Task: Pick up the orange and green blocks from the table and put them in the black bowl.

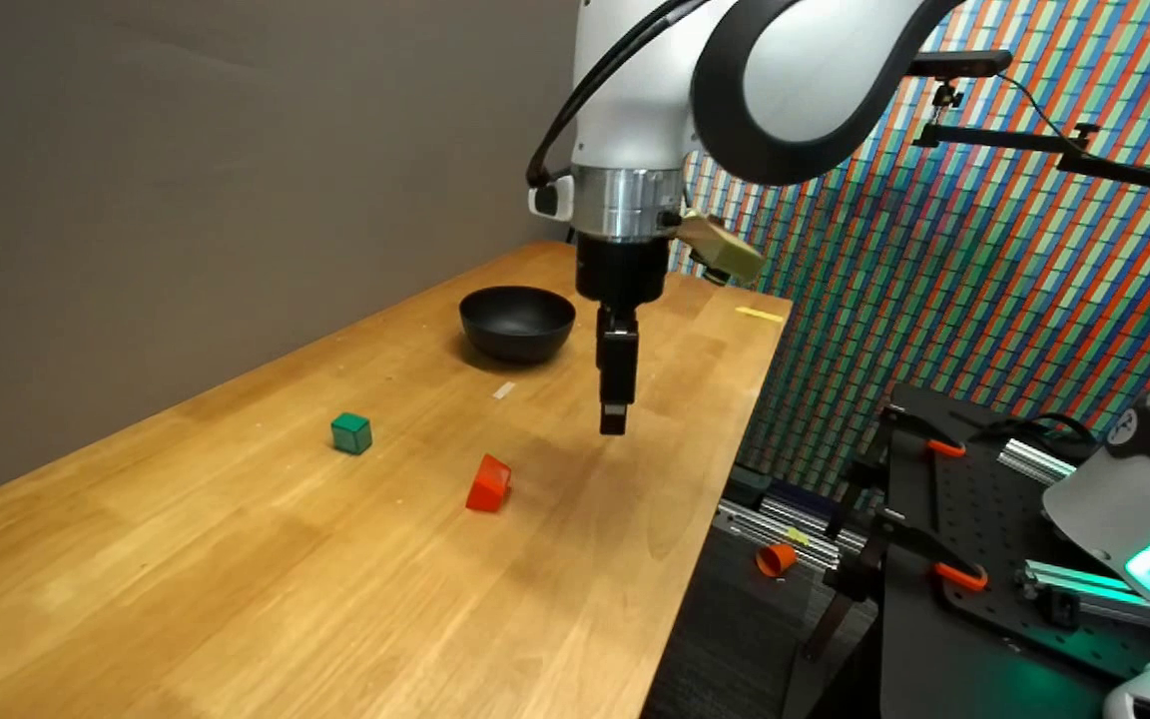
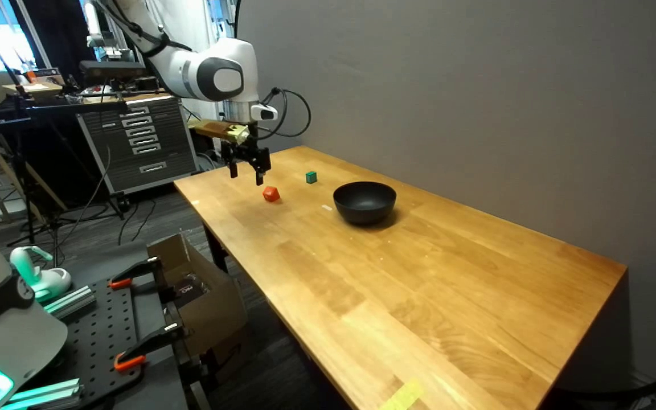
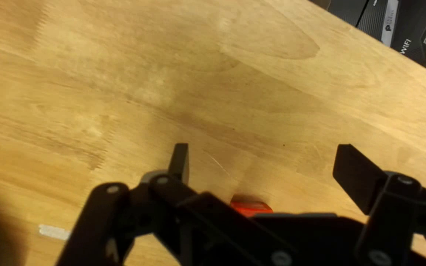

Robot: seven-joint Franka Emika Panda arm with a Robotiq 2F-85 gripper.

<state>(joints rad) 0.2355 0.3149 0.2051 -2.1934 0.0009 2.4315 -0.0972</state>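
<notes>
An orange-red block (image 1: pixel 488 484) lies on the wooden table; it also shows in an exterior view (image 2: pixel 271 194). In the wrist view the block (image 3: pixel 249 208) is mostly hidden behind the gripper body. A green cube (image 1: pixel 351 433) sits nearer the wall, also in an exterior view (image 2: pixel 311 177), and is out of the wrist view. The black bowl (image 1: pixel 517 342) stands upright, seen inside as empty in an exterior view (image 2: pixel 365 215). My gripper (image 1: pixel 613 419) hangs above the table near the orange block, touching nothing. Its fingers are wide apart in the wrist view (image 3: pixel 264 162), with nothing between them.
A grey wall (image 1: pixel 236 200) runs along the table's far side. A small white tape strip (image 1: pixel 503 390) lies near the bowl; yellow tape (image 2: pixel 403 396) marks a table end. The table's open edge drops to the floor, where a cardboard box (image 2: pixel 208 307) stands.
</notes>
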